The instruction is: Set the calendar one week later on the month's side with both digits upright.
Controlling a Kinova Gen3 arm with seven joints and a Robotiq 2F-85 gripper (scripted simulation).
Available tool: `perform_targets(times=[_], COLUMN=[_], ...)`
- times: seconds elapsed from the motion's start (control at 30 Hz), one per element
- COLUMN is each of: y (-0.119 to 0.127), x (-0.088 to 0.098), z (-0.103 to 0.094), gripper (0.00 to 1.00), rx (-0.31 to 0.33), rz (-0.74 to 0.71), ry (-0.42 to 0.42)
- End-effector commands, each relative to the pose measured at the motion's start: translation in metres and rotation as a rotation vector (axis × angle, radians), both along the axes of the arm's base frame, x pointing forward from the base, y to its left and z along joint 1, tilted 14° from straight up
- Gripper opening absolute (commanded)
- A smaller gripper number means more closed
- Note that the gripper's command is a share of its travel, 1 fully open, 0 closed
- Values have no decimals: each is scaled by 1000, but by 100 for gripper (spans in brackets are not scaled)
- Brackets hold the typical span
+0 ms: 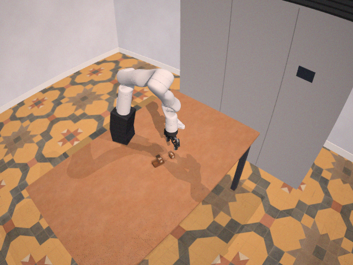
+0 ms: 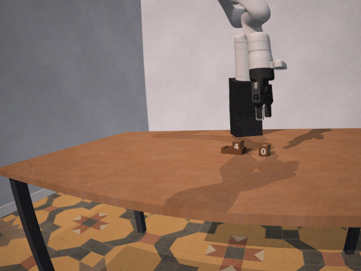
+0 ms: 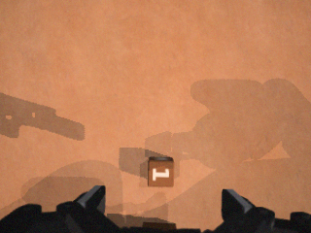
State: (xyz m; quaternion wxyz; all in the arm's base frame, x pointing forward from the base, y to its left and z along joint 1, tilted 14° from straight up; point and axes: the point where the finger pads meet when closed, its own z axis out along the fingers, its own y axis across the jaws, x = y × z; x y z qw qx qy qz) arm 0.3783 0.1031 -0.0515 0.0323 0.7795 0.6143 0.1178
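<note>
And the gripper (image 1: 172, 144) (image 2: 263, 117) (image 3: 162, 200) hangs above the tray's neighbourhood, fingers spread wide, nothing between them! Below, the loose cube (image 1: 171, 155) (image 2: 264, 151) (image 3: 160, 174) stands on the table (image 1: 119, 205) (image 2: 145, 175) (image 3: 146, 58), just beside the tray (image 1: 155, 163) (image 2: 227, 151) but apart from it, a 0 on one side, a 1 on top. The other cube (image 1: 159, 159) (image 2: 237, 145) sits in the tray, showing a 4 at one end of it. How will this loose one handle? Light and stiff, I'd say, wood by its look, no squeeze in it; smooth faces could twist if pinched off-centre. The grip to want: two opposite upright faces, pads level and centred, high enough for the fingers to clear the tray's low walls. Careful there, a nudge could slide that light tray!
</note>
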Motion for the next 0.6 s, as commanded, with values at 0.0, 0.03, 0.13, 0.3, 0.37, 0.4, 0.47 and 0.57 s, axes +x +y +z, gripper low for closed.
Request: perform_targets(times=[0.0, 0.03, 0.13, 0.3, 0.37, 0.4, 0.47, 0.57], y=[0, 0, 1, 1, 1, 1, 1, 1], x=[0, 0, 1, 1, 1, 1, 1, 1], z=[-2, -2, -7, -8, -8, -8, -8, -8], gripper=[100, 100, 100, 46, 46, 46, 46, 46], rx=[1, 1, 2, 2, 2, 2, 2, 2], rz=[-1, -1, -5, -5, -5, -5, -5, -5], ry=[2, 2, 3, 3, 3, 3, 3, 3])
